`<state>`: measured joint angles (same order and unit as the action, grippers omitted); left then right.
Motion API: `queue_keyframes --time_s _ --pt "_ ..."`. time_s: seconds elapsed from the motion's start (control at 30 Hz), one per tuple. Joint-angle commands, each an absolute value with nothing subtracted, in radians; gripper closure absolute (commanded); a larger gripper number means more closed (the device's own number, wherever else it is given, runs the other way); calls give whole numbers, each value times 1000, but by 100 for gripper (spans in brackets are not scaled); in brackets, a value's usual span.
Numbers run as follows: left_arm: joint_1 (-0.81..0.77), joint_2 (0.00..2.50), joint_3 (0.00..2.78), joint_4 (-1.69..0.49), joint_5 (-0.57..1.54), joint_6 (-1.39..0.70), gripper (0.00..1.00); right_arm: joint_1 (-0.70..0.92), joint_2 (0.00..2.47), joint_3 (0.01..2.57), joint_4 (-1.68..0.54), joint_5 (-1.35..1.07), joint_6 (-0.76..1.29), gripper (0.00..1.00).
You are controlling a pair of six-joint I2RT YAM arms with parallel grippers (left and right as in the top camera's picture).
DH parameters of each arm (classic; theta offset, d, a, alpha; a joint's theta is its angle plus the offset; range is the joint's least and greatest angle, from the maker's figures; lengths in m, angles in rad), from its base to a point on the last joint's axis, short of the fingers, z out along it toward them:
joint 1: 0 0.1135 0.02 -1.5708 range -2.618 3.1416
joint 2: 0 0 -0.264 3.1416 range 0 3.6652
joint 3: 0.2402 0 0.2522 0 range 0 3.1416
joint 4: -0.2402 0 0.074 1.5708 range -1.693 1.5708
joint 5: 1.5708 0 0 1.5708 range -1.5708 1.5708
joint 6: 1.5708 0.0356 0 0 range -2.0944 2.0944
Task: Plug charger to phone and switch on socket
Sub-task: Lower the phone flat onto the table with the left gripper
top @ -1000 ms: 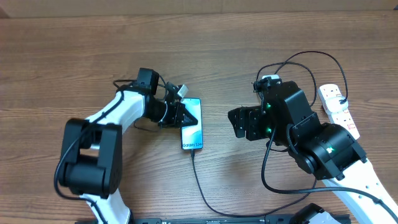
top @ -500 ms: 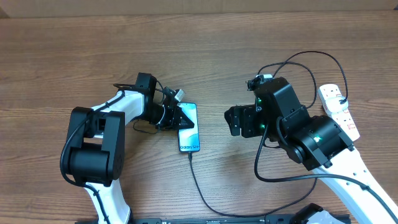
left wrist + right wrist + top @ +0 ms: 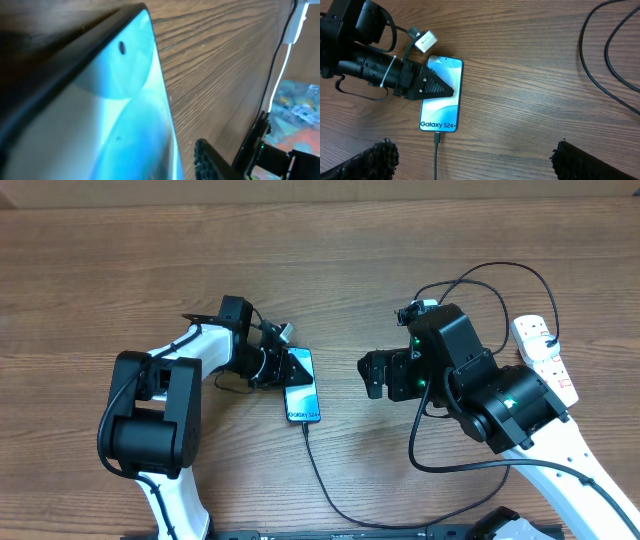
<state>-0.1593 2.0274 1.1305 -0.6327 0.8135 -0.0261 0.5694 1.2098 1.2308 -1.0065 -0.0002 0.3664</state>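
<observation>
Our left end effector (image 3: 289,367) lies across the far half of the phone (image 3: 305,394); we cannot tell its grip. Our right end effector (image 3: 372,374) hovers spread, right of the phone. The phone's long axis runs toward us, its "Galaxy S24+" end nearest, where the charger (image 3: 322,472) plug meets it. The socket (image 3: 545,352), further right, is partly hidden.

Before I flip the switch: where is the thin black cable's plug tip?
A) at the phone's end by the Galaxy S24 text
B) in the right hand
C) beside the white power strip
A: the right wrist view shows the thin black cable meeting the edge of the slim teal-screened smartphone just below that text.
</observation>
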Motion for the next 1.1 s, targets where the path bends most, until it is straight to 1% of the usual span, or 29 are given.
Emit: queue_keyframes --time_s 0.0,0.13,0.27,0.43,0.7,0.83,0.93,1.07 --pt "-157 2040 1131 -627 720 -31 61 565 1209 1250 -1001 -2 371 0" --pt "-157 2040 1131 -631 720 -38 58 565 1209 1250 -1001 -1 371 0" --pt "-157 2040 1131 -632 645 -142 54 565 1209 1250 -1001 -1 371 0" --pt "-158 2040 1131 -650 638 -94 50 565 1209 1250 -997 -1 371 0" --pt "-174 2040 1131 -741 433 -64 52 565 1209 1250 -986 -1 371 0" --pt "-177 2040 1131 -722 361 -181 51 565 1209 1250 -982 -2 371 0" --pt "-177 2040 1131 -677 373 -267 51 565 1209 1250 -982 -2 371 0" --pt "-178 2040 1131 -595 495 -260 51 565 1209 1250 -982 -1 371 0"
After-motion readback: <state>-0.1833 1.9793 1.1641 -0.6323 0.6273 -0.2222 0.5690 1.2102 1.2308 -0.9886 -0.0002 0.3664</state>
